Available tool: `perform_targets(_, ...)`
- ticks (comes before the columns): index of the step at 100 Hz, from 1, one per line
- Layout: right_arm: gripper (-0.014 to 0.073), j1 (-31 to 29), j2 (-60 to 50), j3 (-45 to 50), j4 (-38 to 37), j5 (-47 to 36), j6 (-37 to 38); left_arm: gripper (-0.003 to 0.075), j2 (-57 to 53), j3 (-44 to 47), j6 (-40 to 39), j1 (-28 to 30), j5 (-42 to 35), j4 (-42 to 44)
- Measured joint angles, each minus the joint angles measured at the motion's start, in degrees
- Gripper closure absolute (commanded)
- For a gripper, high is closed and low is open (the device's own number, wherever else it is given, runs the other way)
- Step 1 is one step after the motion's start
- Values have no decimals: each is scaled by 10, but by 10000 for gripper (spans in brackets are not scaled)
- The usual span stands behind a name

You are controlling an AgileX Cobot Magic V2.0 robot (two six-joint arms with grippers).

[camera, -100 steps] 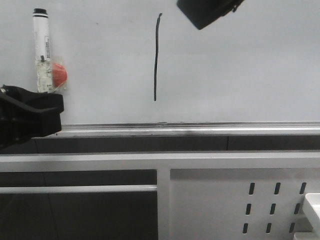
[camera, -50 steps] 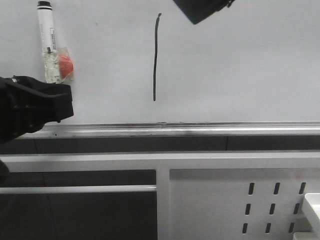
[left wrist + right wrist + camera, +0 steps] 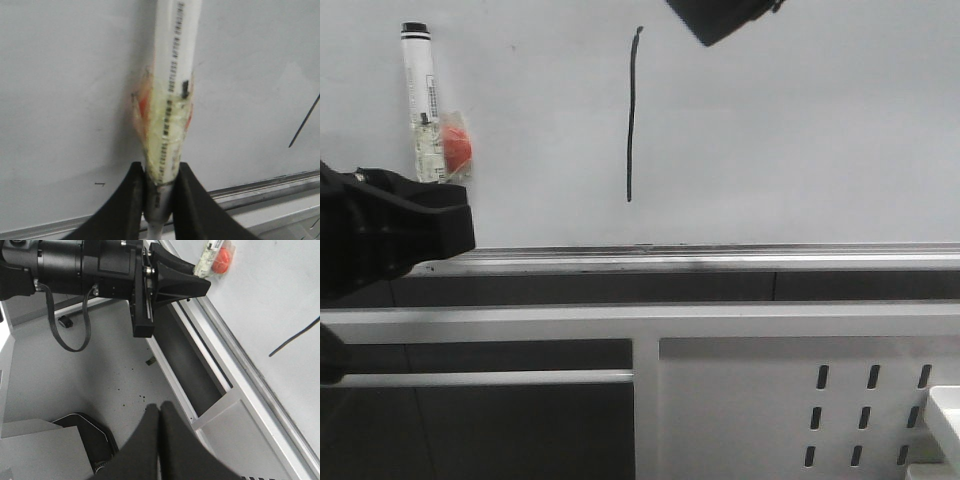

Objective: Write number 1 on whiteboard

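The whiteboard [image 3: 800, 140] fills the upper front view, with a silver rail [image 3: 720, 258] along its lower edge. The number 1 [image 3: 631, 115] is a thin, slightly wavy black stroke near the middle; it also shows at the edge of the left wrist view [image 3: 305, 122] and in the right wrist view [image 3: 295, 342]. My left gripper [image 3: 159, 187] is shut on the lower end of a white marker pen [image 3: 422, 95] wrapped in yellowed tape with a red patch [image 3: 457, 148]. The pen points up along the board, left of the stroke. My right gripper [image 3: 160, 412] is shut and empty, away from the board; its body shows at the top of the front view [image 3: 720, 20].
A white perforated metal panel [image 3: 800, 400] stands below the board at the right. A white frame bar [image 3: 480, 378] crosses the lower left. The right wrist view shows a grey floor [image 3: 75, 380] and the left arm's black body [image 3: 90, 265].
My left gripper has moved to the right along the board with the pen, which now leans slightly more to the left. The stroke is unchanged. The right gripper's body has shifted slightly up and left.
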Motion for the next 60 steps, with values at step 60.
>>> perform_targets(60, 663, 0, 0, 0, 0, 7, 0, 736, 0, -15, 23, -2, 5, -2)
